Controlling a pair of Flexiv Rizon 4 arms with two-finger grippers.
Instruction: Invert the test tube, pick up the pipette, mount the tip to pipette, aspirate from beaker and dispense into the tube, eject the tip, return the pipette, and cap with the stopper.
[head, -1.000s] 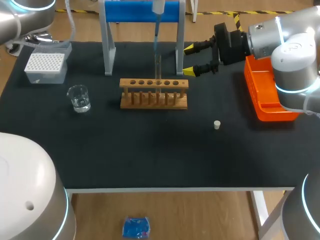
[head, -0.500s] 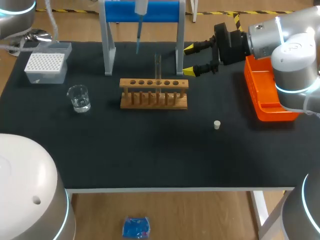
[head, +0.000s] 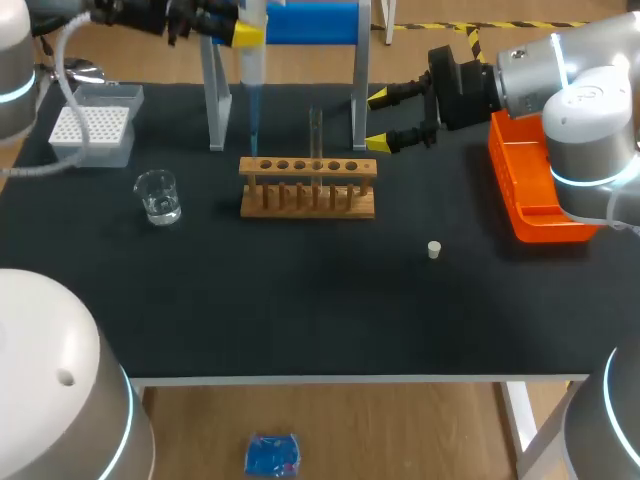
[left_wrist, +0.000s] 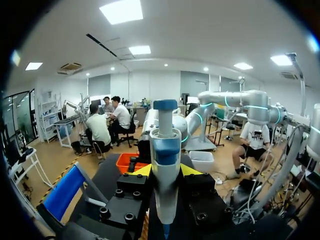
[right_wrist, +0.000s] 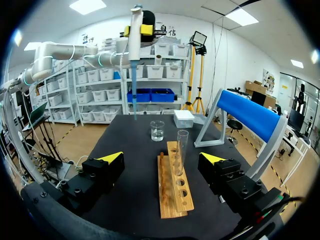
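The black tabletop (head: 300, 310) looks matt and faintly textured, like cloth. The pale wooden test-tube rack (head: 270, 212) has a plain, dull finish. The clear test tube (head: 315, 128) and small clear beaker (head: 158, 196) look like glossy glass. The white-and-blue plastic pipette (head: 252, 60) is smooth, and the bright orange plastic bin (head: 540, 225) is shiny.

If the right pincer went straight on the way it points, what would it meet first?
Probably the test tube upright in the wooden rack, straight ahead between the fingers of the right pincer. The stand's leg is close beside that line; depth is unclear.
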